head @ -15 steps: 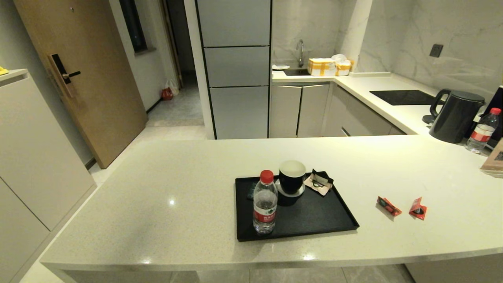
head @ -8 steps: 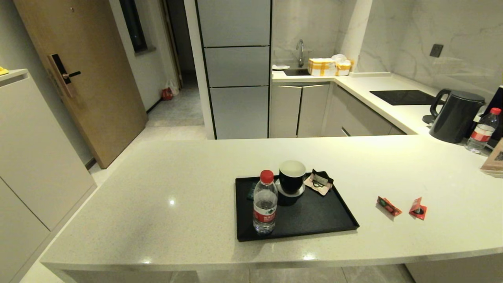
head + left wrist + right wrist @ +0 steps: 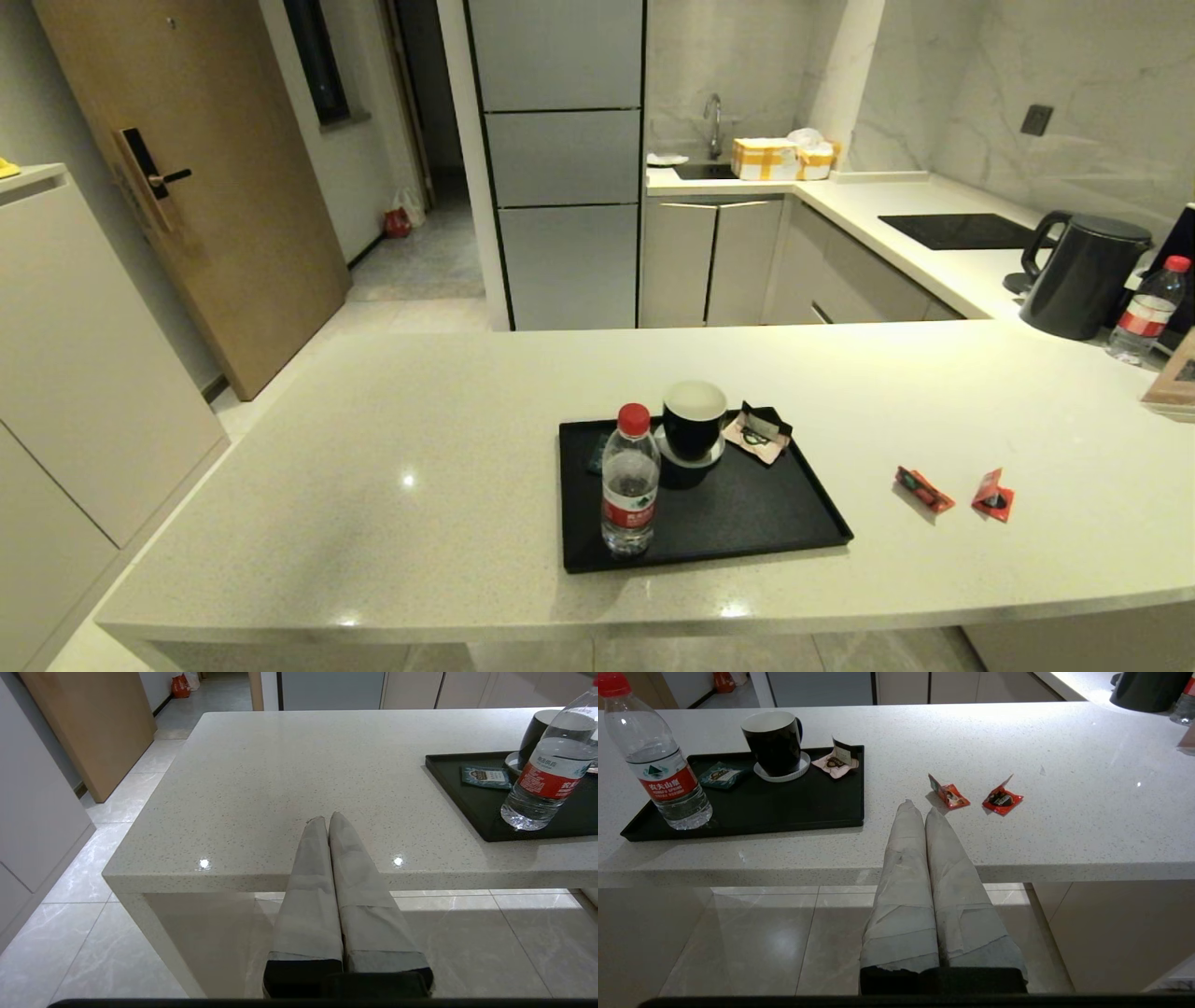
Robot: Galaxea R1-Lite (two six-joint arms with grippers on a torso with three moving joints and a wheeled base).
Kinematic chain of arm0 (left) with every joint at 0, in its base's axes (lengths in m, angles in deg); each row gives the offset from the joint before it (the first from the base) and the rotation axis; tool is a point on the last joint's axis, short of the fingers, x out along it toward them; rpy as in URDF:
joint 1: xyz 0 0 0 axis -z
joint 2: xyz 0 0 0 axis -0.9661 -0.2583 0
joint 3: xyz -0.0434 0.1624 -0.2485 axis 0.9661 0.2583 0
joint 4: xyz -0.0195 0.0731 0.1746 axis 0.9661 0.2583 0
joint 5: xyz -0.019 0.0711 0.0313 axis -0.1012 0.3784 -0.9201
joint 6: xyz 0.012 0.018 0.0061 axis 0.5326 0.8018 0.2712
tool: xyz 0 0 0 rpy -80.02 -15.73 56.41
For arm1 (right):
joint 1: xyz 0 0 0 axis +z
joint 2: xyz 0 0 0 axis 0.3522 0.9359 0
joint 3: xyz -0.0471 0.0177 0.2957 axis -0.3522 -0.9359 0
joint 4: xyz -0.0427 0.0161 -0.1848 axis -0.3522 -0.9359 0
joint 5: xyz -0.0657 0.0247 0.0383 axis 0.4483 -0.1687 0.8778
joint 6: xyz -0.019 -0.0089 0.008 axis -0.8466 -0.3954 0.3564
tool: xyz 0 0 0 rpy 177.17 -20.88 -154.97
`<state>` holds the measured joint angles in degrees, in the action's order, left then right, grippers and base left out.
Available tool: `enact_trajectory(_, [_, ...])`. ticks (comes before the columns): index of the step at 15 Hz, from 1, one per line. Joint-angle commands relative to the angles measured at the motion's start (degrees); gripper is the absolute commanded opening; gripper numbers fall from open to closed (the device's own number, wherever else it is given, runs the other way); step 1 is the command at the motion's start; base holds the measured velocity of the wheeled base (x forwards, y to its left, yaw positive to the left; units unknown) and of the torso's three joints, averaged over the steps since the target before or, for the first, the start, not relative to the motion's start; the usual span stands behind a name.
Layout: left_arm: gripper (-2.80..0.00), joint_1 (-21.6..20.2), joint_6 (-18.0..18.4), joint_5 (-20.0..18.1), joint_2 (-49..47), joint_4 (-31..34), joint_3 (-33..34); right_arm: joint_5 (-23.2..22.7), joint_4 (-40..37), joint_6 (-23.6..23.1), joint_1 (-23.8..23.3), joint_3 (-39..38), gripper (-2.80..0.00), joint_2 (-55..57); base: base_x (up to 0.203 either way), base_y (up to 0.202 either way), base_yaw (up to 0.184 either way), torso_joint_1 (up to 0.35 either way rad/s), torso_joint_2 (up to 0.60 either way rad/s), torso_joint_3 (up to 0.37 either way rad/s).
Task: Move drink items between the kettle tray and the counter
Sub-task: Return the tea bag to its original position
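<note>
Two small red foil sachets lie on the off-white counter (image 3: 448,439) to the right of the black tray (image 3: 747,523): one (image 3: 923,489) nearer the tray and one (image 3: 993,495) further right. The right wrist view shows the same two sachets (image 3: 948,795) (image 3: 1002,799) just beyond my right gripper (image 3: 920,809), which is shut and empty, held before the counter's front edge. My left gripper (image 3: 325,820) is also shut and empty, in front of the counter's left part, apart from the tray (image 3: 472,807). Neither gripper shows in the head view.
On the tray stand a clear red-capped water bottle (image 3: 630,481), a black cup on a white saucer (image 3: 693,422), a pink sachet (image 3: 758,433) and a dark teal sachet (image 3: 720,774). A dark grey kettle (image 3: 1083,275) and a second bottle (image 3: 1146,310) stand at the far right.
</note>
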<state>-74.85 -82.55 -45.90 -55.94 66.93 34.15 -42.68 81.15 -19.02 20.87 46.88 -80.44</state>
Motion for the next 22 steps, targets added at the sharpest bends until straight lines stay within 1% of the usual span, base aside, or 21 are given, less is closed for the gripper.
enact_trajectory(1, [-2.8,0.0,0.0,0.0,0.0,0.0,0.0,0.0,0.0,0.0,0.0,-0.1,-2.8,0.1,0.0,0.0,0.0,0.0,0.0,0.0])
enact_trajectory(11, [-2.8,0.0,0.0,0.0,0.0,0.0,0.0,0.0,0.0,0.1,0.0,-0.1,-2.8,0.1,0.0,0.0,0.0,0.0,0.0,0.0])
enact_trajectory(14, [-2.8,0.0,0.0,0.0,0.0,0.0,0.0,0.1,0.1,-0.6,0.0,-0.1,-2.8,0.1,0.0,0.0,0.0,0.0,0.0,0.0])
enact_trajectory(15, [-2.8,0.0,0.0,0.0,0.0,0.0,0.0,0.2,-0.4,-0.7,0.0,0.0,-2.8,0.1,0.0,0.0,0.0,0.0,0.0,0.0])
enact_trajectory(17, [-2.8,0.0,0.0,0.0,0.0,0.0,0.0,0.4,-3.8,-2.2,0.0,1.2,-2.8,0.4,0.0,0.0,0.0,0.0,0.0,0.0])
enact_trajectory(19, [-2.8,0.0,0.0,0.0,0.0,0.0,0.0,0.3,-4.0,-2.3,0.0,1.4,-2.8,0.5,0.0,0.0,0.0,0.0,0.0,0.0])
enact_trajectory(20, [-2.8,0.0,0.0,0.0,0.0,0.0,0.0,0.1,-4.0,-2.3,0.0,2.8,-2.8,0.6,0.0,0.0,0.0,0.0,0.0,0.0])
enact_trajectory(22, [-2.8,0.0,0.0,0.0,0.0,0.0,-0.1,-1.3,-4.8,-2.2,0.0,10.7,-2.8,3.5,0.0,0.0,0.0,0.0,0.0,0.0])
